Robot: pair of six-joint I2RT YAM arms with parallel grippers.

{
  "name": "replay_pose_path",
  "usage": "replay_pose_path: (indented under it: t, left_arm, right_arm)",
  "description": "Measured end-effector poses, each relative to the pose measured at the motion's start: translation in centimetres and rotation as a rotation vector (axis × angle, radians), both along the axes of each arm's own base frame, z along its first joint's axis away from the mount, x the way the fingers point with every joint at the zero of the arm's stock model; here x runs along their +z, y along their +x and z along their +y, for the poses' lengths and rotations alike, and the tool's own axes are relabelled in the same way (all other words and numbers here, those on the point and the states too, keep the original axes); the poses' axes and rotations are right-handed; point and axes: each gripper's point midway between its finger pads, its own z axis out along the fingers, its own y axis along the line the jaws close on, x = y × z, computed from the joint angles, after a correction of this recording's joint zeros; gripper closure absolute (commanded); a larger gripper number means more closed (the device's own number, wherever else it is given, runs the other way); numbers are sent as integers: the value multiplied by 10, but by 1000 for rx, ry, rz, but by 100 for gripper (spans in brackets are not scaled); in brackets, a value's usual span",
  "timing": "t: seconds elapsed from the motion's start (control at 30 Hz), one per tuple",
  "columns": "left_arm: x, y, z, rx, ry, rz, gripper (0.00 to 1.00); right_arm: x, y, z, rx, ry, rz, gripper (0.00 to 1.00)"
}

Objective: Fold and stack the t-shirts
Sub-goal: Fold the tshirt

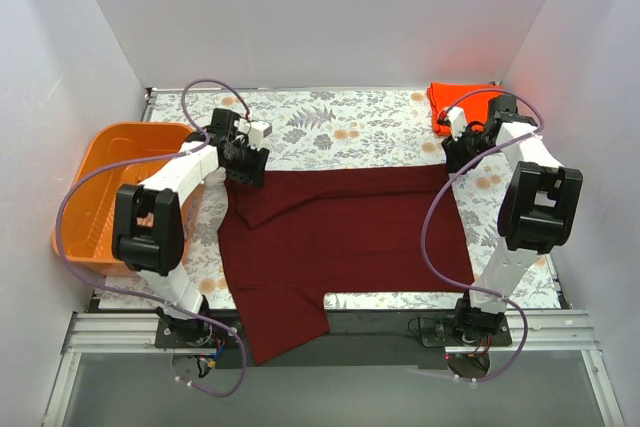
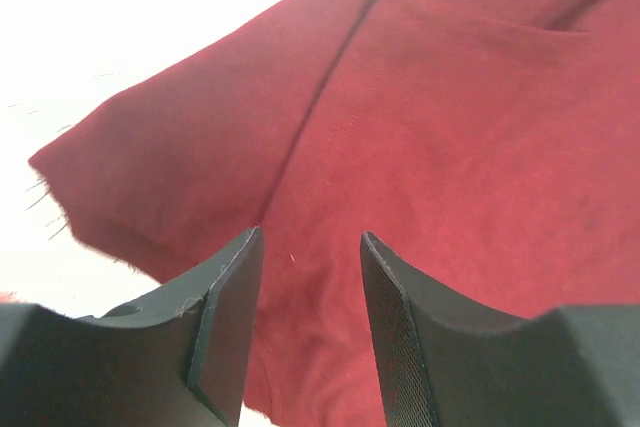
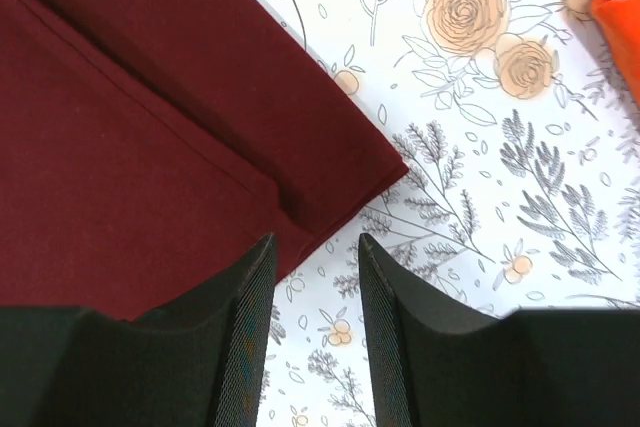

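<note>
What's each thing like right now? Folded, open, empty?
maroon t-shirt: partly folded, flat on the table, one end over the near edge.
orange-red t-shirt: folded, in the far right corner.
orange basket: upright, nothing seen inside.
left tool: open, over the maroon t-shirt, holding nothing.
right tool: open, over that shirt's corner, holding nothing.

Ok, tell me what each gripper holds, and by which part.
Nothing. The left gripper and the right gripper both stand open above the maroon t-shirt's far corners, with no cloth between their jaws.
</note>
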Motion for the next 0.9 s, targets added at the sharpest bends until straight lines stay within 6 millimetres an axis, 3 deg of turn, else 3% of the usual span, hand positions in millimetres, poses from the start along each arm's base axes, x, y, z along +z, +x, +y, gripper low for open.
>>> replay_pose_path:
  t: [0.1,0.33,0.63,0.9]
  left_arm:
    - [-24,7,-1,-9,15,62,57]
    - [-41,12,-6,-37,7,108,57]
    - [-53,6,-17,-75,-9,146,61]
    - [-54,0,-29,-110,-16,152,58]
  right_arm:
    - [-8,3,4,-8,6,27,57]
    - [-43,-6,13,-12,8,149,59]
    - [-58,-22,8,-11,-24,199,63]
    - [-48,-24,8,-2,-32,182,63]
